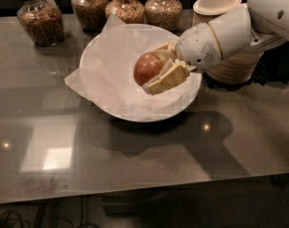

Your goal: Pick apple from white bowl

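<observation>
The reddish-orange apple (148, 67) is held between the beige fingers (167, 80) of my gripper (156, 68), lifted above the inside of the white bowl (101, 75). The bowl is wide and shallow, lined with crumpled white paper that sticks out at its left edge. My white arm reaches in from the upper right, and the gripper is shut on the apple over the bowl's right half.
Several glass jars of grains and nuts (40, 20) stand along the back of the dark glossy table (135, 156). A stack of beige paper bowls (230, 56) with a white lid stands behind my arm at the right.
</observation>
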Tool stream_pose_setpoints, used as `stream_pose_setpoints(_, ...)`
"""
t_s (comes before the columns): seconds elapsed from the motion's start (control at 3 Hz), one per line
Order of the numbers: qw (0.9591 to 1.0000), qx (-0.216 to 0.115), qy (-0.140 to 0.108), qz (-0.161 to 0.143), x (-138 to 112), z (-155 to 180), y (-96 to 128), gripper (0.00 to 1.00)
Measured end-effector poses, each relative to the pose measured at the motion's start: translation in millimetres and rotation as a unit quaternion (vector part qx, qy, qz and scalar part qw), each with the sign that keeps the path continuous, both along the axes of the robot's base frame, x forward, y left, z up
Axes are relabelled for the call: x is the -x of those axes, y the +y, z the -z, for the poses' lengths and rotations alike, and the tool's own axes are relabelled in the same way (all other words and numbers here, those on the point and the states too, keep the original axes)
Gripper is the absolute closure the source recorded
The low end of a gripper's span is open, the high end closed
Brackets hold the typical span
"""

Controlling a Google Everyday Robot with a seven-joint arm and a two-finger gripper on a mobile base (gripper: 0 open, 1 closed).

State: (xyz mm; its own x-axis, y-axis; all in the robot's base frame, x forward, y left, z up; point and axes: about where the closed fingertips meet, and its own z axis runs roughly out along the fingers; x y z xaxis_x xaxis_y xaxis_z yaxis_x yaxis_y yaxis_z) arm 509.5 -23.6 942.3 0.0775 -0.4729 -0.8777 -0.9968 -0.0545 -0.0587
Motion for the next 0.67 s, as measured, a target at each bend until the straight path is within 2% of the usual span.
stream_pose_setpoints(0.33, 0.9987, -0.022, -0.018, -0.043, -0.8, -74.0, -1.4, 1.00)
stream_pose_setpoints(0.67, 0.9987, -0.022, -0.018, -0.043, -0.8, -74.0, -1.3, 1.00)
